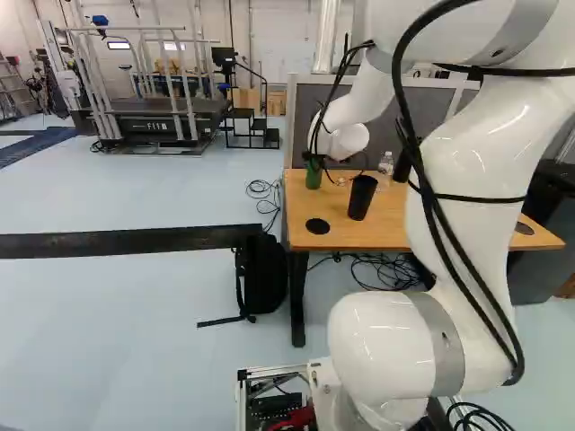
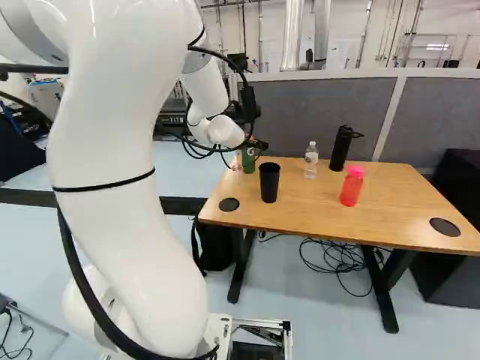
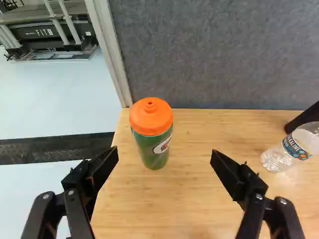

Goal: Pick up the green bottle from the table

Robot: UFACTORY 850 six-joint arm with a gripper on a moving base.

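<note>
The gripper (image 2: 257,143) hangs at the green bottle (image 2: 248,160) in the right base view, partly hiding its top. The left base view shows the green bottle (image 1: 314,175) below the arm's end. In the wrist view the gripper (image 3: 164,151) is wide open. Ahead of its fingers, closer to one finger than the other, the green bottle (image 3: 153,149) with an orange lid stands upright on the wooden table (image 3: 199,199), near the table's corner. Neither finger appears to touch it.
A black cup (image 2: 269,182), a clear bottle (image 2: 311,160), a black bottle (image 2: 340,148) and a pink bottle (image 2: 351,186) share the table. Behind it runs a grey partition (image 2: 322,112). A black backpack (image 1: 263,274) and cables lie by the table's legs.
</note>
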